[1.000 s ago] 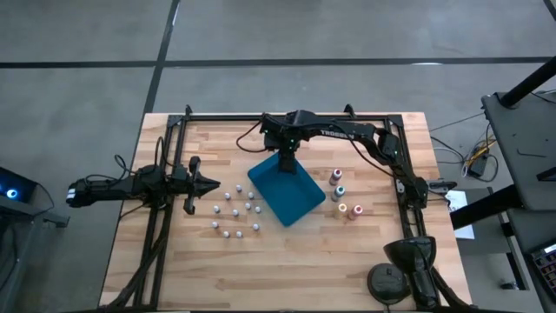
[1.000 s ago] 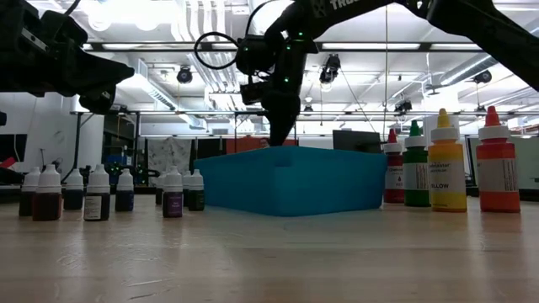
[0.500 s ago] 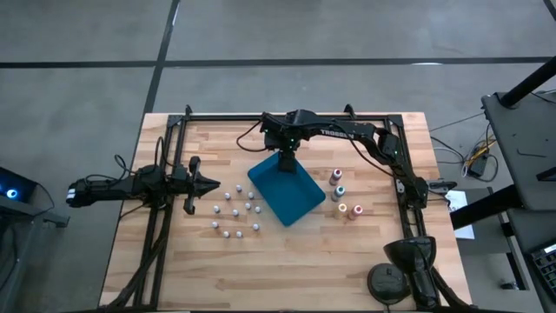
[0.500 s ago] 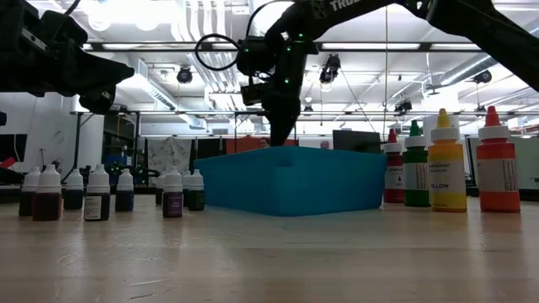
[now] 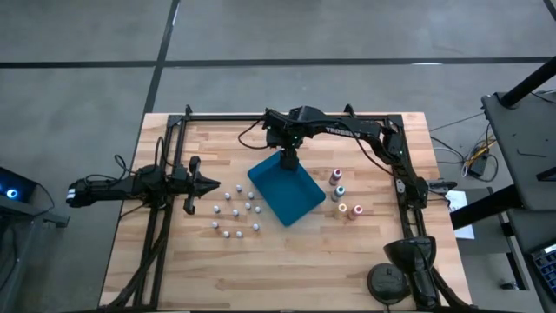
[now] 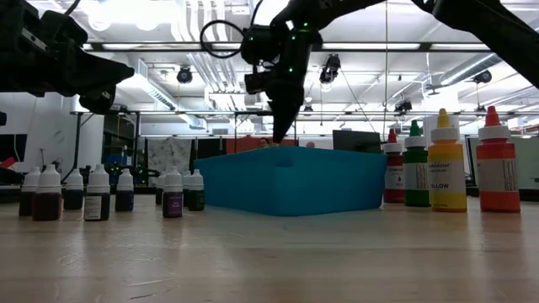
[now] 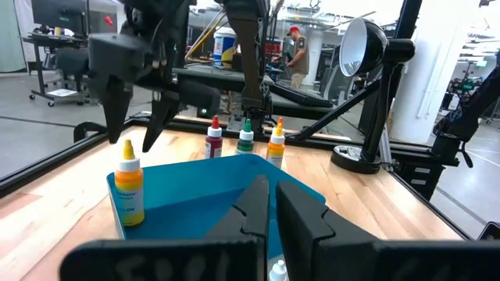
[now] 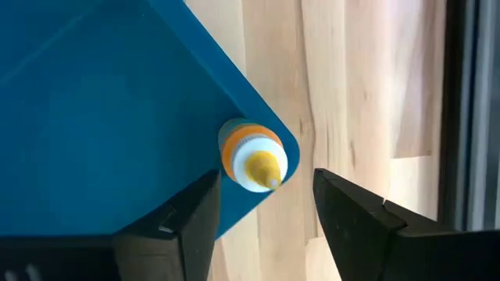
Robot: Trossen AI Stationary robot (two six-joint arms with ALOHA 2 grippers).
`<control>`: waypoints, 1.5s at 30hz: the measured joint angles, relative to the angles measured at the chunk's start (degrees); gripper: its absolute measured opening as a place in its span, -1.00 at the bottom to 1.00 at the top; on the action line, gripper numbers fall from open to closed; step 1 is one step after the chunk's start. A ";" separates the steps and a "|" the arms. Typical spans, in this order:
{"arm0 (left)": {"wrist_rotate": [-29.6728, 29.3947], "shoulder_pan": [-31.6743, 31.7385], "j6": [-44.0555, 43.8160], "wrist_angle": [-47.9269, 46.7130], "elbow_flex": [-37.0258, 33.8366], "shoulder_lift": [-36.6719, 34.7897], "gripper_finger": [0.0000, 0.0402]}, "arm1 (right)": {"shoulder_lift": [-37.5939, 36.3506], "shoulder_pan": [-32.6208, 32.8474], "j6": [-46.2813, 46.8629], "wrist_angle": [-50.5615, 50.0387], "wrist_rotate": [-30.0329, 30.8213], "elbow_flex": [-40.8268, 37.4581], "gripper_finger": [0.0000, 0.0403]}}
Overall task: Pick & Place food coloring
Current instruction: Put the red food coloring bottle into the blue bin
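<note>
My right gripper (image 8: 262, 207) hovers over the far corner of the blue tray (image 5: 287, 196), fingers (image 8: 355, 222) spread apart and empty. Directly beneath stands an orange-yellow food coloring bottle (image 8: 251, 154), upright in that corner. My left gripper (image 5: 207, 183) waits beside the small white-topped bottles (image 5: 235, 211) on the tabletop (image 5: 304, 265); its fingers look nearly closed, though I can't be sure.
</note>
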 joint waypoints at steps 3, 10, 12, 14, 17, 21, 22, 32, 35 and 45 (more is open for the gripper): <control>-0.01 0.00 -0.01 0.01 0.00 -0.01 -1.00 | -1.56 0.21 0.18 -1.31 0.00 0.00 -0.03; -0.02 -0.01 -0.01 0.01 0.01 -0.02 -1.00 | -6.20 2.06 -0.58 -4.44 -0.18 -0.02 -0.03; -0.02 0.00 0.00 -0.01 0.01 -0.02 -1.00 | -7.64 2.78 -1.18 -4.51 -0.20 -0.18 -0.03; -0.02 -0.01 0.00 0.01 0.01 -0.02 -1.00 | -9.17 3.56 -1.42 -4.75 -0.20 -0.60 -0.03; -0.01 -0.02 0.00 0.01 -0.01 -0.02 -1.00 | -11.55 4.54 -1.38 -4.72 -0.23 -2.04 -0.03; -0.02 -0.01 0.00 0.00 0.01 -0.02 -1.00 | -15.54 5.54 -1.28 -4.44 -0.22 -6.62 -0.04; 0.00 0.00 0.00 -0.01 0.01 -0.02 -1.00 | -16.68 5.78 -1.12 -4.23 -0.21 -8.22 -0.04; 0.00 -0.02 0.00 0.01 0.01 -0.02 -1.00 | -26.55 6.10 1.04 -3.78 -0.16 -24.65 -0.04; -0.02 -0.02 0.00 -0.01 -0.01 -0.02 -1.00 | -29.47 6.09 0.39 -3.72 -0.16 -28.82 -0.04; -0.02 -0.02 0.00 -0.01 -0.01 -0.02 -1.00 | -38.50 6.08 -2.91 -3.77 -0.14 -36.63 -0.04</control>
